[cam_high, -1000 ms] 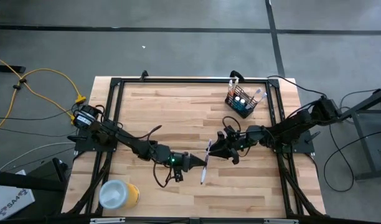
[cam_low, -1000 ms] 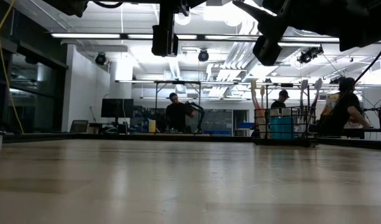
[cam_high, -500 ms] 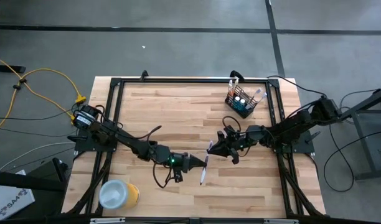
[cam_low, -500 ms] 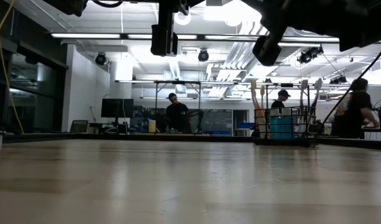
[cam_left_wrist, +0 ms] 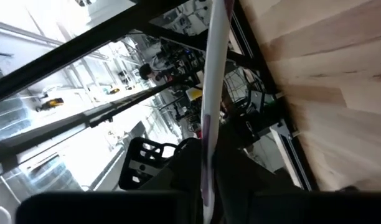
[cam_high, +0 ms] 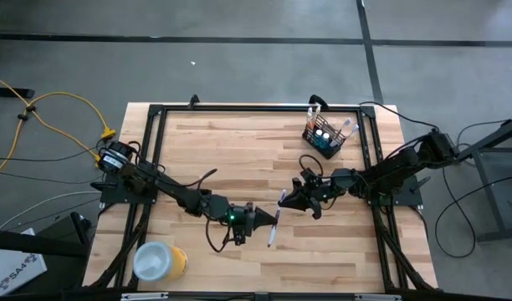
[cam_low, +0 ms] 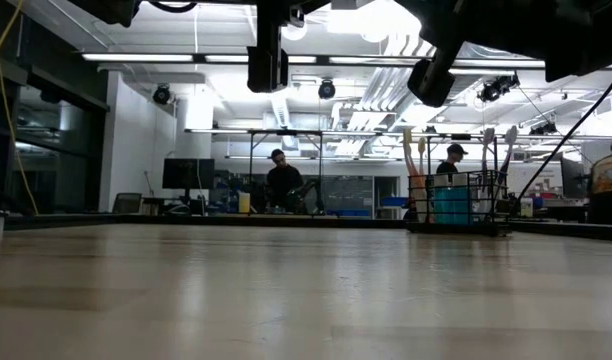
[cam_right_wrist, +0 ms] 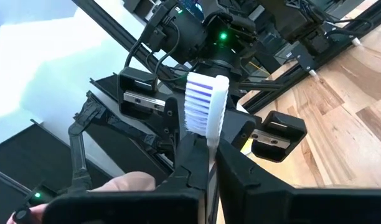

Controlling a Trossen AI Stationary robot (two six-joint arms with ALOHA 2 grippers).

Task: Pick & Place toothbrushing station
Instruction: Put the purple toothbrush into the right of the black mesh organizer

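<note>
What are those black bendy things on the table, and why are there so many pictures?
They are two robot arms working at a wooden table. One picture looks straight down from above, one looks level across the tabletop, and two come from little cameras on the arms' wrists. In the middle, both arms meet at one toothbrush: the right tool is pinched shut on its bristle end, and the left tool is at the handle. At the back stands a black wire-mesh holder with more toothbrushes and blue tubes inside. A yellow cylinder with a white top sits near the front corner on the left arm's side.
</note>
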